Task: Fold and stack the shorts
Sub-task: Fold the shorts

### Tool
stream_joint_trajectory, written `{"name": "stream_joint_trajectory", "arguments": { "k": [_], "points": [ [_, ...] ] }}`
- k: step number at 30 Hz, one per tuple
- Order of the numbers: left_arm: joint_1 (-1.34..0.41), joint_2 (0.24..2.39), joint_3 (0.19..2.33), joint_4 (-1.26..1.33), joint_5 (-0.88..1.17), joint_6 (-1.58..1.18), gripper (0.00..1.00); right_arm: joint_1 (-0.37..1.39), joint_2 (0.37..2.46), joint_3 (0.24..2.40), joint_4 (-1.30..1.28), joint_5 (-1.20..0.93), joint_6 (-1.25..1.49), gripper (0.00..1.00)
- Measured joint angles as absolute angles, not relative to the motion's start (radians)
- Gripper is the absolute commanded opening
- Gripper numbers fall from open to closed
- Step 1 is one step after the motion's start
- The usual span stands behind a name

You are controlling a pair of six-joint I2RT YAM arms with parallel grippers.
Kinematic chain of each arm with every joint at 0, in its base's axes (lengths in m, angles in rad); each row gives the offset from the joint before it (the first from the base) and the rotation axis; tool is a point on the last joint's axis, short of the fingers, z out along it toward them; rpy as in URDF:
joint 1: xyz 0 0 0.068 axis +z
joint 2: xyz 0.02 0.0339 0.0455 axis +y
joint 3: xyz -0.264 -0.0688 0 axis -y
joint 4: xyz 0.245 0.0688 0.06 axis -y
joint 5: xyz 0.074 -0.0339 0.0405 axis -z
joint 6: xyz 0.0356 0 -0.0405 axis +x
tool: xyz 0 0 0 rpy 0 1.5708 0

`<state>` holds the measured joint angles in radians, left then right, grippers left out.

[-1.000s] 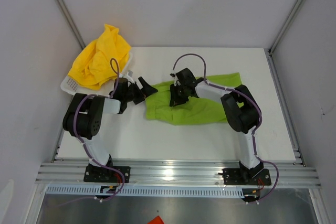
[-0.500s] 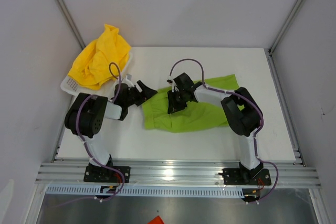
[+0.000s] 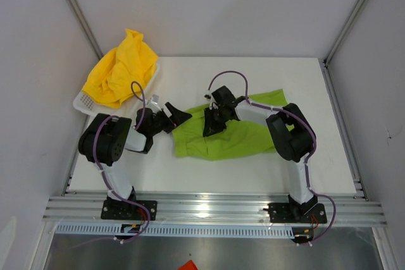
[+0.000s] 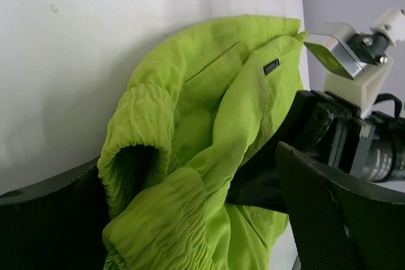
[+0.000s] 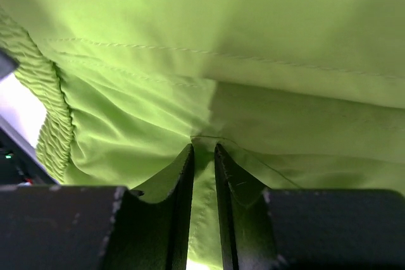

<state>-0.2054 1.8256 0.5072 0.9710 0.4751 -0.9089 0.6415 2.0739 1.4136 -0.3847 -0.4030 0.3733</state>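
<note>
Lime green shorts [image 3: 235, 138] crumpled mid-tabletop [image 3: 253, 77], elastic waistband [image 4: 136, 118] at the left end. Right claw [image 3: 211, 126] pinched nearly closed on a fold of the green fabric, a little in from the waistband. Left claw [image 3: 177, 112] wide open, fingers either side of the waistband end, no grip. Yellow shorts [image 3: 120, 71] heaped in white mesh basket [image 3: 84, 100] at far-left corner, well apart from the green pair.

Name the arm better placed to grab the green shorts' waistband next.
Left. The left hand stands open around the green shorts' elastic waistband; the right hand is shut on their fabric farther in.
</note>
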Motion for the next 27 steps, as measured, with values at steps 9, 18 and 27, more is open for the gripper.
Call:
{"name": "stream_joint_trajectory", "arguments": {
  "k": [9,18,27],
  "points": [
    [-0.205,1.898,0.487,1.128,0.546,-0.962,0.94,0.578,2.093,1.415,-0.37,-0.476,0.393,0.22],
    [-0.208,1.884,0.448,1.158,0.551,-0.965,0.95,0.542,2.123,1.439,-0.355,-0.519,0.419,0.22],
    [-0.219,1.862,0.445,1.092,0.506,-0.941,0.74,0.509,2.132,1.433,-0.284,-0.518,0.472,0.22]
  ]
}}
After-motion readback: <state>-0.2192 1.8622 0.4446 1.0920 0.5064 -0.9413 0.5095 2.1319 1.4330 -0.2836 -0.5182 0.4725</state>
